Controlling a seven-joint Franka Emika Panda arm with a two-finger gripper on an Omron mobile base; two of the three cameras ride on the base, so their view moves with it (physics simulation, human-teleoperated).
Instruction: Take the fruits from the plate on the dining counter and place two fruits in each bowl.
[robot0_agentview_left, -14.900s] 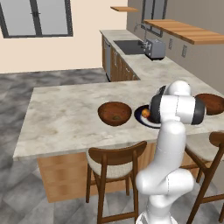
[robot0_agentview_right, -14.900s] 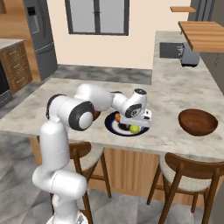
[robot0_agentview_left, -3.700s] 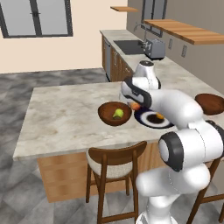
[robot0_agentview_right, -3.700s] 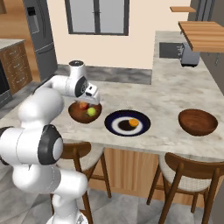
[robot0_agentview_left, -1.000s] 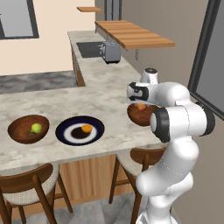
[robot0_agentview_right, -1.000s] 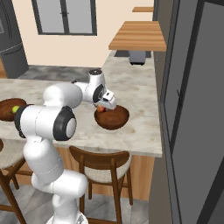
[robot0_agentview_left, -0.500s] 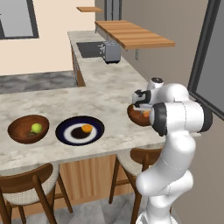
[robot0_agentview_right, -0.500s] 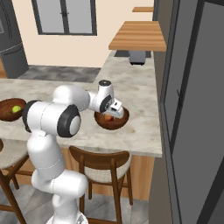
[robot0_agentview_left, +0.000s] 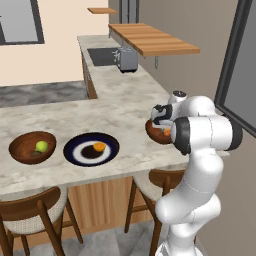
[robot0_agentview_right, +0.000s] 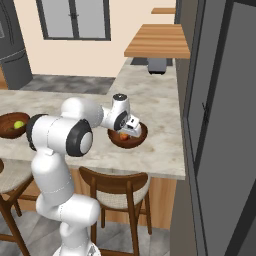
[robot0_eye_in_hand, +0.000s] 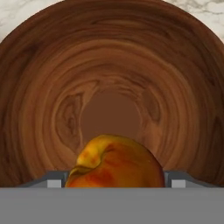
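Note:
My gripper (robot0_agentview_left: 163, 128) reaches down into the right-hand wooden bowl (robot0_agentview_left: 153, 133) on the dining counter (robot0_agentview_left: 120, 117), shut on a red fruit (robot0_eye_in_hand: 116, 162) held low over the bowl's floor (robot0_eye_in_hand: 109, 109). From the right base view, the gripper (robot0_agentview_right: 126, 133) sits inside that bowl (robot0_agentview_right: 135, 141) with the red fruit (robot0_agentview_right: 123, 136) under it. The navy plate (robot0_agentview_left: 75, 152) carries an orange fruit (robot0_agentview_left: 99, 146). The left bowl (robot0_agentview_left: 22, 150) holds a yellow-green fruit (robot0_agentview_left: 41, 146).
Wooden stools (robot0_agentview_left: 30, 212) stand along the counter's near side. A toaster (robot0_agentview_left: 128, 59) and a sink (robot0_agentview_left: 102, 56) sit on the far worktop under a wooden shelf (robot0_agentview_left: 152, 41). A tall dark-framed window rises just right of the counter's end.
The gripper has come down with the red fruit from above the right bowl into it. The plate, the left bowl and their fruits have stayed put.

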